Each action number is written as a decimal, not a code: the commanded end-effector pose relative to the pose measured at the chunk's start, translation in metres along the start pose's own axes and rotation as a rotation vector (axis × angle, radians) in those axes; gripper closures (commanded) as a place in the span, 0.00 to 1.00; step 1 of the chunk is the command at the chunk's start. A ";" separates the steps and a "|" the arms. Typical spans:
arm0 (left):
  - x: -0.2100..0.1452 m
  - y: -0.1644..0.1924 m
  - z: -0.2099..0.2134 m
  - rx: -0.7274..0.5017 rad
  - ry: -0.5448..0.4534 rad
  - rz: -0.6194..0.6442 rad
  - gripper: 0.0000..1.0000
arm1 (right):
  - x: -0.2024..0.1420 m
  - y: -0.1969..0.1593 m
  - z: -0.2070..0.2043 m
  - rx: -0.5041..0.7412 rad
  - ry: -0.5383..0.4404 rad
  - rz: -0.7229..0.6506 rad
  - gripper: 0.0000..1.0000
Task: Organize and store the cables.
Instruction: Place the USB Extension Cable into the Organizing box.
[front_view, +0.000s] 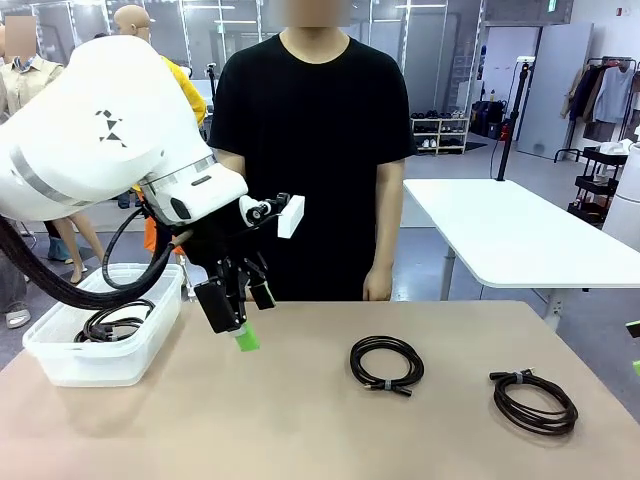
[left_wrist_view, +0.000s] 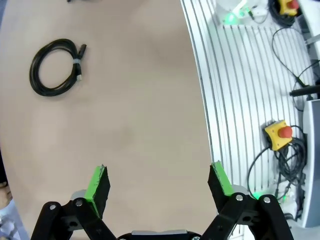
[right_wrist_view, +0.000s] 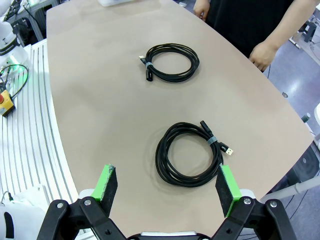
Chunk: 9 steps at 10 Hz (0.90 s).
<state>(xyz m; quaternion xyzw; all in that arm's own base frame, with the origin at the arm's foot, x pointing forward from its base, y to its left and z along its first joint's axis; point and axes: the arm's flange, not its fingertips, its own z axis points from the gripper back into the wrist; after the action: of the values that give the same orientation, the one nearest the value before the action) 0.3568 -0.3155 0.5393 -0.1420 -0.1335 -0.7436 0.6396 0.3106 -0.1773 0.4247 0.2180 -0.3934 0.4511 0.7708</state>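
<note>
While you look from the robot's side, you see the right fingers (right_wrist_view: 106, 187) spread wide apart with nothing in them, up over the bench (right_wrist_view: 100, 110). Just past them one cable (right_wrist_view: 162, 160) lies flat on the bench, a round black coil with a small tie and a plug end. From the front you find this same coil (front_view: 520, 378) near the right end of the bench.

A bit further along sits a second cable (front_view: 387, 384), also a round black coil, near the middle of the bench and well apart from the first. The left wrist view shows it (left_wrist_view: 76, 65) far off from the left fingers (left_wrist_view: 97, 187), which are wide open too and hold nothing.

From the front, the left fingers (front_view: 240, 335) hang above the bench between that middle coil and a clear plastic bin (front_view: 90, 365) at the left end. A third cable (front_view: 115, 322) lies coiled inside the bin.

At the far edge a person in a black shirt stands with both hands (front_view: 377, 285) down by the bench, not touching any cable
</note>
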 end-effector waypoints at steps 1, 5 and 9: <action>0.045 0.030 -0.043 -0.008 0.008 -0.010 0.00 | 0.003 -0.001 0.001 -0.004 -0.014 -0.010 0.00; 0.117 0.079 -0.151 0.071 0.166 0.085 0.00 | 0.003 -0.001 0.001 -0.004 -0.014 -0.010 0.00; 0.147 0.111 -0.188 0.105 0.236 0.123 0.00 | 0.003 -0.001 0.001 -0.004 -0.014 -0.010 0.00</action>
<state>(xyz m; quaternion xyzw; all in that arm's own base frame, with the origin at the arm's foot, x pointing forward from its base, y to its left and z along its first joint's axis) 0.4351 -0.5181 0.4210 -0.0352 -0.1082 -0.7050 0.7000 0.3106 -0.1773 0.4248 0.2180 -0.3934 0.4511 0.7709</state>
